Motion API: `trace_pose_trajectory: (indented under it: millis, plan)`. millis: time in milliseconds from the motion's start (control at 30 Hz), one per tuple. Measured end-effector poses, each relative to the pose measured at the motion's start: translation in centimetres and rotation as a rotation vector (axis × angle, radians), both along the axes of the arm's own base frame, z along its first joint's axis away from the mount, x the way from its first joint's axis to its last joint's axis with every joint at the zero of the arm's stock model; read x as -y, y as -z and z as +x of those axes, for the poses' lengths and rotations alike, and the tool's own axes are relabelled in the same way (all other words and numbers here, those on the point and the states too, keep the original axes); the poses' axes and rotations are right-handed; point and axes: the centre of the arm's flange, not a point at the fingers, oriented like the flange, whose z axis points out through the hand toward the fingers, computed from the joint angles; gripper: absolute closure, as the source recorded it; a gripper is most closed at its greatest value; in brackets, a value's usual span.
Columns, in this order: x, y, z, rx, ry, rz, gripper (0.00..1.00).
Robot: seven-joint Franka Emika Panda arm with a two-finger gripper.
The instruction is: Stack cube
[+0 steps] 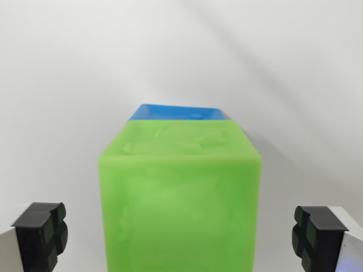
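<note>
Straddling the green cube [180,198], our gripper [181,238] has its pads [48,235] spread wide, clear of both sides. The blue cube [178,113] shows just beyond, at its far top edge; which one sits on which we cannot tell. Moving off crooked, we could clip the green cube and knock it askew.

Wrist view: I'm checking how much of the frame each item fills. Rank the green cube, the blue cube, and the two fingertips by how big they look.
1. Green cube, by far the largest, though nearest the camera.
2. The two black fingertips, alike, so unranked.
3. Blue cube, only a sliver showing behind the green one; its true size is hidden.
</note>
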Motion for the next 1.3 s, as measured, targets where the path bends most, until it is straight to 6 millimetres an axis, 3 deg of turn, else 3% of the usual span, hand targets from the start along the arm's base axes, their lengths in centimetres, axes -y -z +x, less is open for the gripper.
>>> trace_pose_trajectory:
  millis: [667, 1300]
  plan:
    - [-0.1, -7.0, -0.1, 0.003, -0.001, 0.001, 0.00]
    - [0.0, -15.4, -0.1, 0.005, 0.000, 0.003, 0.00]
